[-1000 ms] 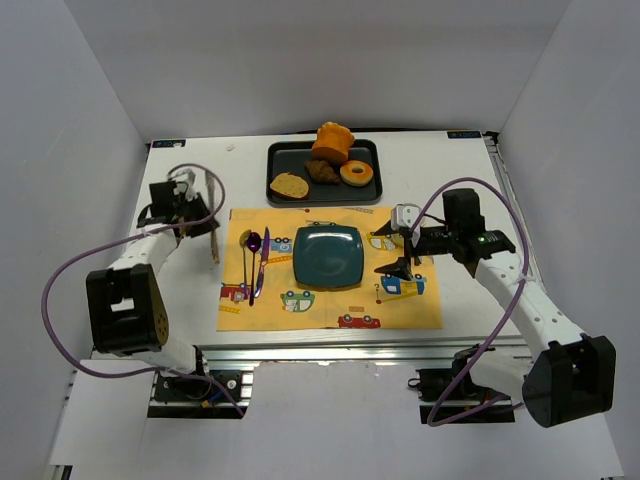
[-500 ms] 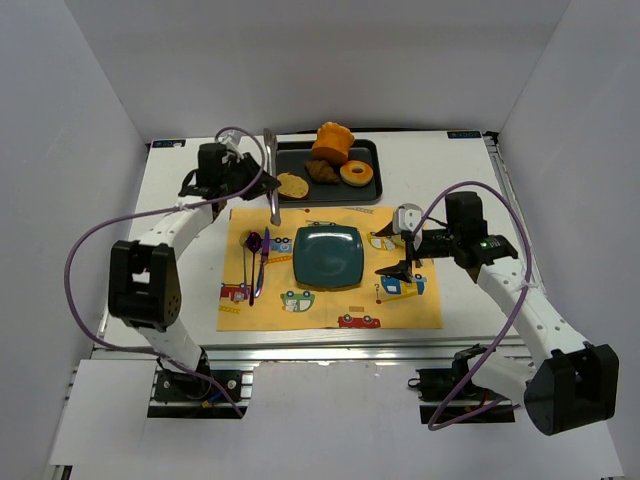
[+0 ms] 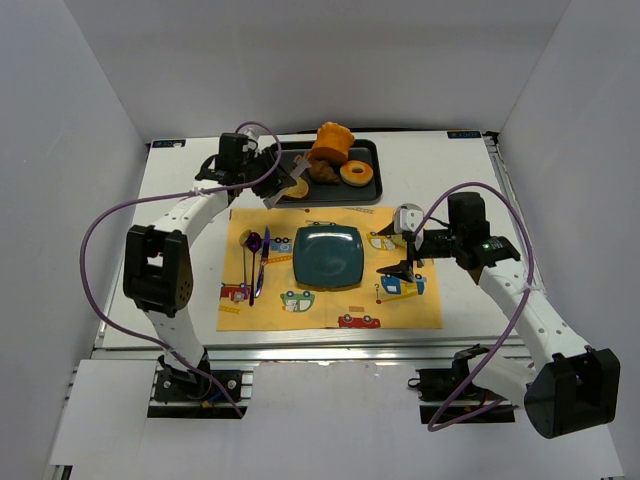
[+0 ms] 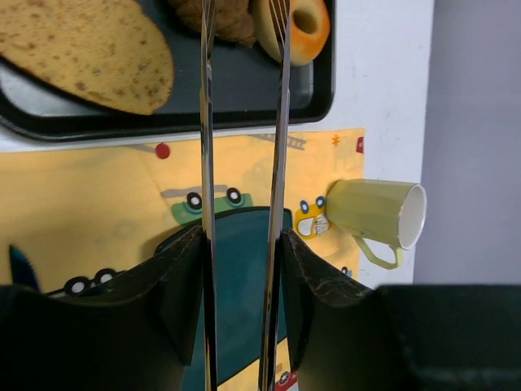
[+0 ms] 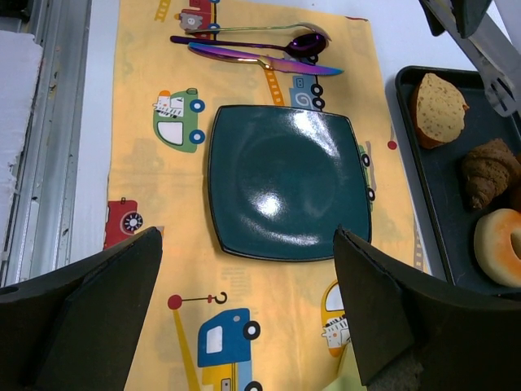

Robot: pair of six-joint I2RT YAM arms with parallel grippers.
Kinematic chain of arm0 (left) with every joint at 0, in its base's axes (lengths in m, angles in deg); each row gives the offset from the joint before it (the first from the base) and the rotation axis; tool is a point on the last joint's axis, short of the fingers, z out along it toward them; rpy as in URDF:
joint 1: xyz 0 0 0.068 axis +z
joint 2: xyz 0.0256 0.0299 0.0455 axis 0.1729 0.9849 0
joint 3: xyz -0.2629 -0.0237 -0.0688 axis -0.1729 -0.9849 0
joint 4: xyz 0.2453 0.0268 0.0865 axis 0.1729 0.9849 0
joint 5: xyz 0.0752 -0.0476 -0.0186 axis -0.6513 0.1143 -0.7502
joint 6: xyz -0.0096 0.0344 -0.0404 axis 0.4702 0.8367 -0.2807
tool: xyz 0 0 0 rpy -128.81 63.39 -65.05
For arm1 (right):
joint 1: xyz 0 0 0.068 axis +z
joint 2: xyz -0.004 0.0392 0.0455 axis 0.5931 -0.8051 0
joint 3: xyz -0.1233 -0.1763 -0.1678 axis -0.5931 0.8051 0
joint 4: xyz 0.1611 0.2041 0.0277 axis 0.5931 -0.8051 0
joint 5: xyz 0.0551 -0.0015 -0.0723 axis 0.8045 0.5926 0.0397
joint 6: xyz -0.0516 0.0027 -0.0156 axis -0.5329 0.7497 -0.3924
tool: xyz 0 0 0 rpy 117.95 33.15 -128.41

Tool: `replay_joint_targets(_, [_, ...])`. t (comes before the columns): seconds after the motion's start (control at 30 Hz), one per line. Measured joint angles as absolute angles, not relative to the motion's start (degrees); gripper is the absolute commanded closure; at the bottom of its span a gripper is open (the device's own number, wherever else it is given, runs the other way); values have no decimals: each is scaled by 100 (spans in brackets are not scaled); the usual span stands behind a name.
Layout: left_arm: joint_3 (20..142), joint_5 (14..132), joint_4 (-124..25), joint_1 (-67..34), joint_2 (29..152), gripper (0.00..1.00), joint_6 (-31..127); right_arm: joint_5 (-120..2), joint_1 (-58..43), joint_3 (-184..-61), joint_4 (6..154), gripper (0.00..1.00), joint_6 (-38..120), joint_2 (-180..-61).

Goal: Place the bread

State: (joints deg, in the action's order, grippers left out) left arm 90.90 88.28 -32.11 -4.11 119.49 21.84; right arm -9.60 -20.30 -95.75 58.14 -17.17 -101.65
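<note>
The bread [image 3: 297, 188] lies at the left end of the black tray [image 3: 370, 190]; it also shows in the left wrist view [image 4: 81, 49] and the right wrist view [image 5: 440, 110]. My left gripper [image 3: 262, 170] [image 4: 242, 277] holds metal tongs [image 3: 281, 186] [image 4: 206, 122]. The tong tips reach over the tray, just right of the bread; the blades stand apart. The teal plate [image 3: 328, 256] [image 5: 285, 179] sits bare on the yellow placemat [image 3: 300, 310]. My right gripper [image 3: 393, 256] [image 5: 248, 326] is open and empty, high over the mat right of the plate.
A donut [image 3: 356, 174], a brown croissant [image 3: 322, 171] and an orange pastry [image 3: 333, 142] share the tray. A pale green mug [image 3: 405, 218] [image 4: 374, 213] stands upright by my right gripper. A purple spoon and knife [image 3: 256, 258] lie left of the plate.
My left arm has swung from the table's left side to the tray, carrying the tongs, and their tips now sit beside the bread. My right arm has barely moved.
</note>
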Motion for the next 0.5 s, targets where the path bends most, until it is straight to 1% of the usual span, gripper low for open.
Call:
replay_joint_targets(0.07, [9136,8719,-3026,-409,11949,50,2245,-973,-2039,-9571,5816,10,-1715,-10165])
replay_joint_targets(0.17, [9097,8544,-2877,-407,11910,54,2188,-975,-2063,-9492,5840,10,-1717,-10163])
replay_joint_targets(0.33, [8599,8266,-2838,-404,11468,60,1722,-973,-2065,-9363,5875,11,-1695,-10163])
replay_joint_targets(0.5, [8373,7989,-2746,-404,11040,59,1220,-971,-2067,-9350,5934,11,-1671,-10163])
